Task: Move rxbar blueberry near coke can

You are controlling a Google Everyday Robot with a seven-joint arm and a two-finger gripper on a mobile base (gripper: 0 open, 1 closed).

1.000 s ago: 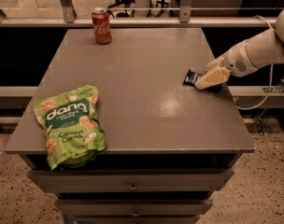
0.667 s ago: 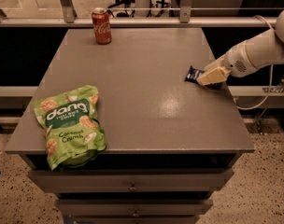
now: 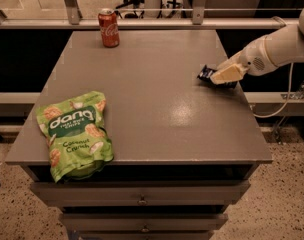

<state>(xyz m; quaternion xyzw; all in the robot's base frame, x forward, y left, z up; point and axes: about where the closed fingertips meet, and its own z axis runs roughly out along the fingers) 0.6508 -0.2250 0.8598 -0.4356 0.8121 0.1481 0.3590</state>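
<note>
A green chip bag [image 3: 76, 134] lies flat at the near left of a grey bench [image 3: 157, 114]. A red coke can [image 3: 108, 28] stands upright near the far left corner. Well apart from it, by the right edge, the dark rxbar blueberry [image 3: 206, 74] is pinched between the pale fingers of the gripper [image 3: 226, 76], whose white arm reaches in from the right.
</note>
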